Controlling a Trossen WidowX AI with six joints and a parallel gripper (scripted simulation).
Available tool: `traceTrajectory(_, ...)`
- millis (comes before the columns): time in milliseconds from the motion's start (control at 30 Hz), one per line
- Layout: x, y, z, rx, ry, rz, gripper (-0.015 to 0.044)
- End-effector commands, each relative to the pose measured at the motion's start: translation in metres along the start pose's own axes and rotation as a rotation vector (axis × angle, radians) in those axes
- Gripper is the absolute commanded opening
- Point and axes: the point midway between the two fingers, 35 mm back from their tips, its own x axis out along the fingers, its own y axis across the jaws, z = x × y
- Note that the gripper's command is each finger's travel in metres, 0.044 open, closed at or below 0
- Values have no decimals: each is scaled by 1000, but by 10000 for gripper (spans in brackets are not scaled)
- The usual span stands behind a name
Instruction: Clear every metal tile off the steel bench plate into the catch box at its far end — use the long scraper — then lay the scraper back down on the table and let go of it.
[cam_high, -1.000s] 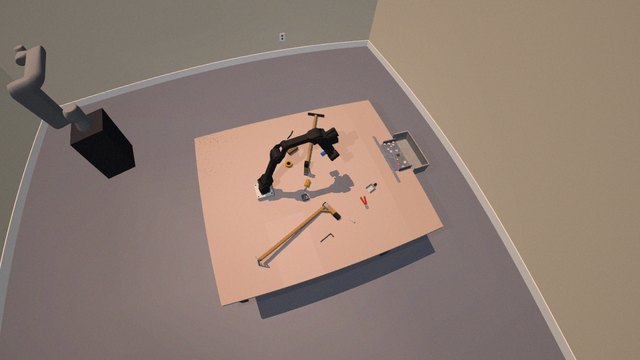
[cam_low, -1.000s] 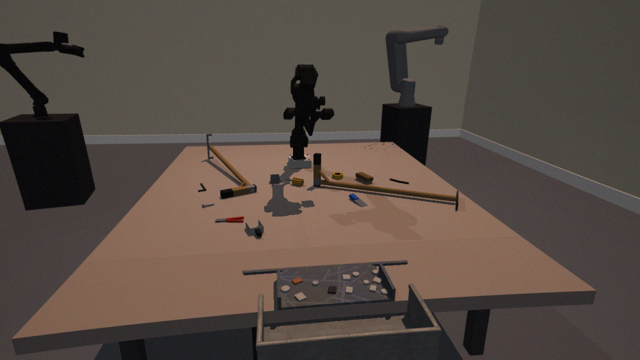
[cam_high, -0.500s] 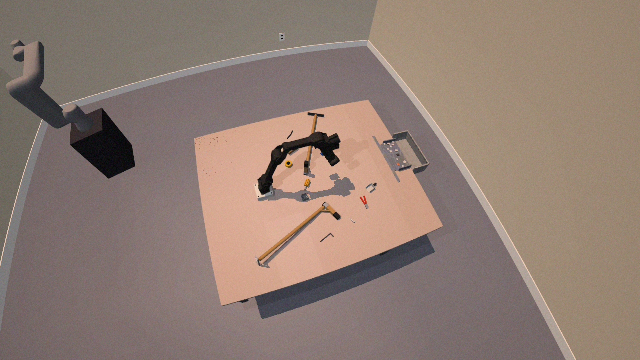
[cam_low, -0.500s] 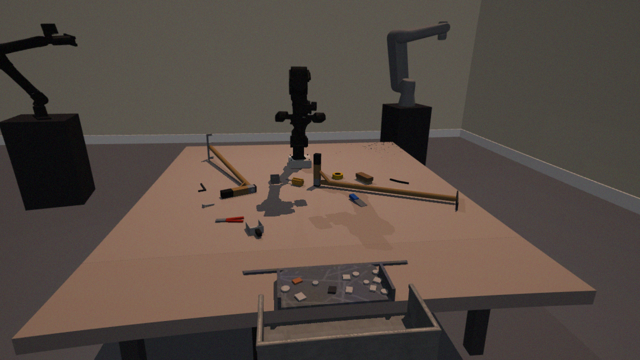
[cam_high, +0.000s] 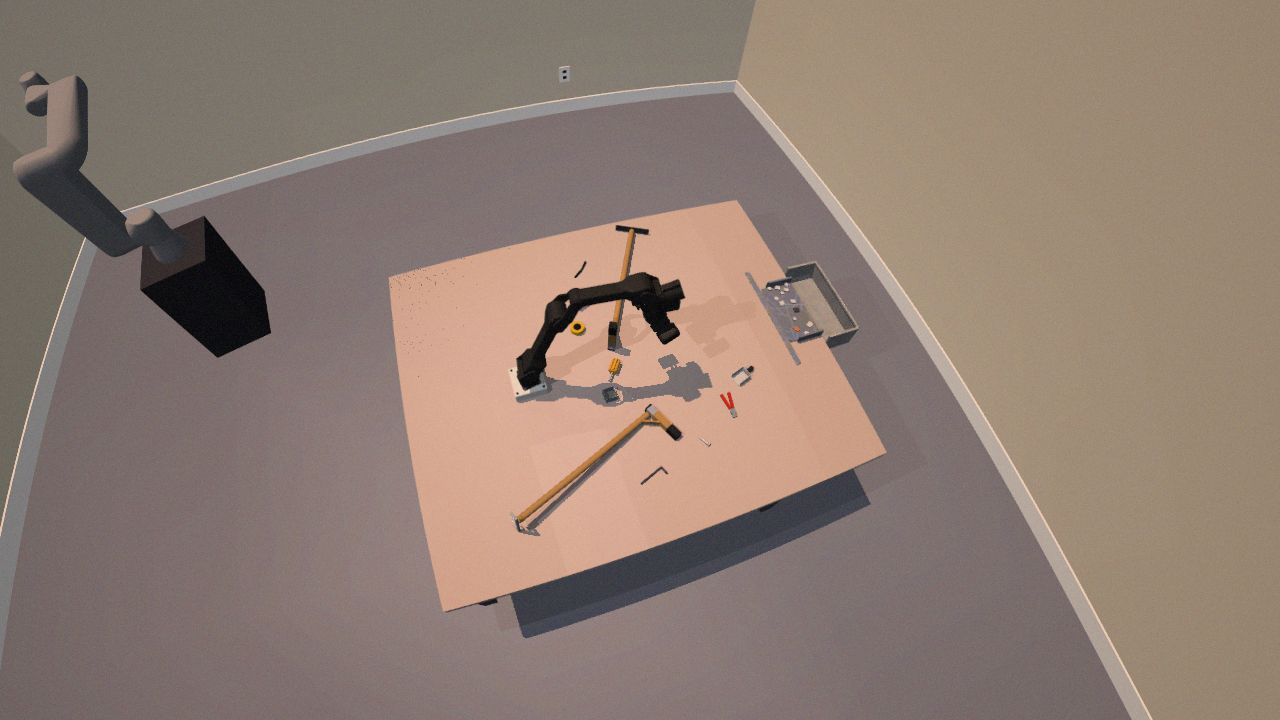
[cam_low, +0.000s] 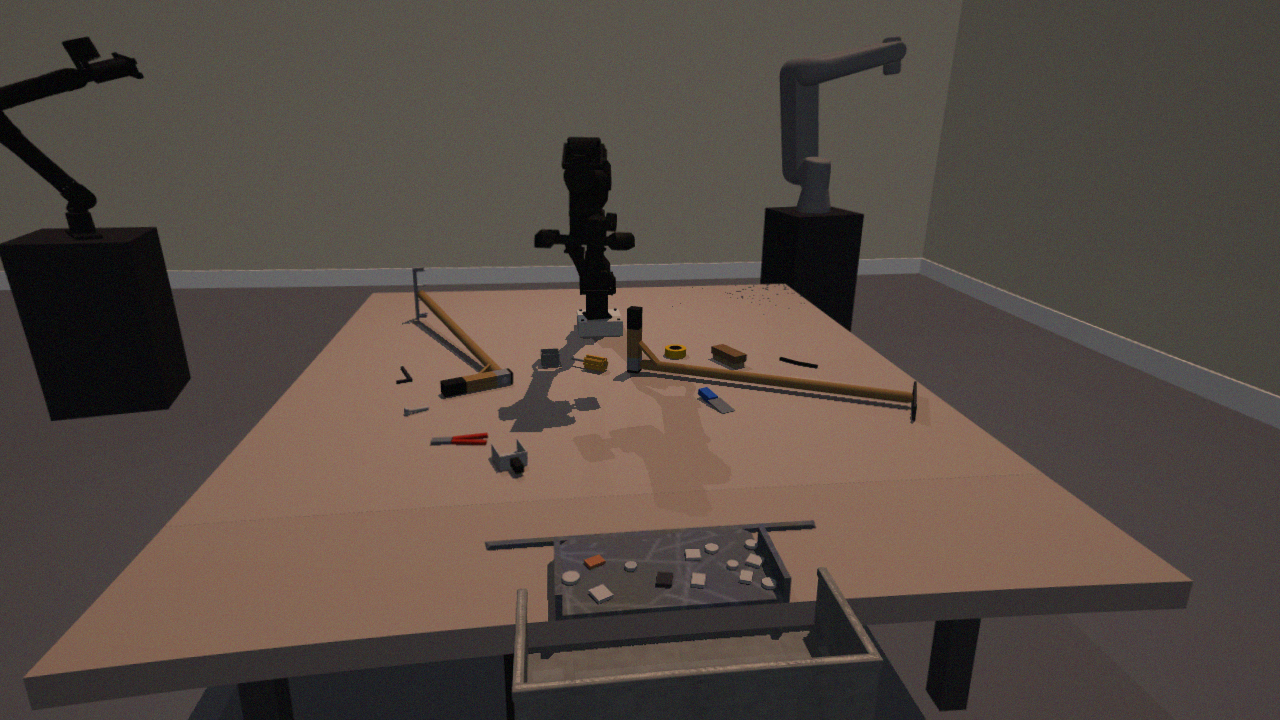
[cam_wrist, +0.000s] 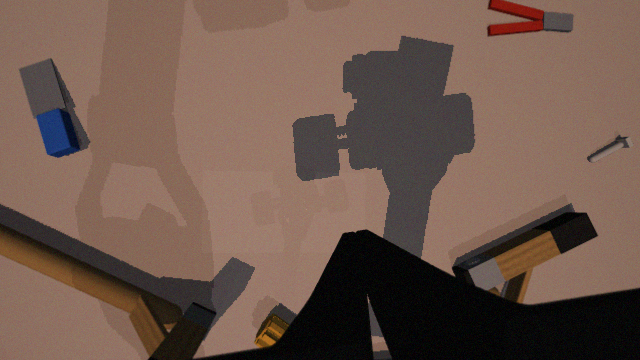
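From the top view, I see the black arm bend over the table (cam_high: 483, 402) (cam_low: 358, 483). Its claw (cam_high: 657, 315) (cam_low: 586, 268) (cam_wrist: 355, 243) is up high, and I can't see its tips from here. A long wood tool with a wide black blade (cam_high: 625, 268) (cam_low: 778, 376) (cam_wrist: 65, 280) lies with the blade near 12 o'clock. I think this is the scraper. One more long tool (cam_high: 581, 470) (cam_low: 456, 331) (cam_wrist: 530, 255) points its metal end to between 7 and 8 o'clock. The bench plate (cam_high: 787, 313) (cam_low: 644, 546) and the catch box (cam_high: 843, 338) (cam_low: 698, 698) are at 2 o'clock.

From the exterior view, the box is down at 6 o'clock. The little tiles (cam_high: 781, 300) (cam_low: 698, 580) are on the plate just behind it, and I see none in the box. The scraper's grip sticks up near 12 o'clock, and its blade is out near 3 o'clock. No claw is on it.

In the wrist view, the claw comes in from 6 o'clock. It is clenched, tip to tip, with nothing in it. The scraper's stick comes in at 8 o'clock, with its grip by 7 o'clock. The other tool's grip is at 4 o'clock.

So I think the job is at its first bit: get the scraper. Next the claw should open wide, go over to the upright grip, come down around it and squeeze. Pushing the tiles comes after that. If it comes down crooked, it might knock the scraper over.
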Motion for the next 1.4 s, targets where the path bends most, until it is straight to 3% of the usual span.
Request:
traceTrajectory(0, 3, -7, -7, -3, 30, -4, 0)
traceTrajectory(1367, 15, -67, -81, 17, 274, 45, 0)
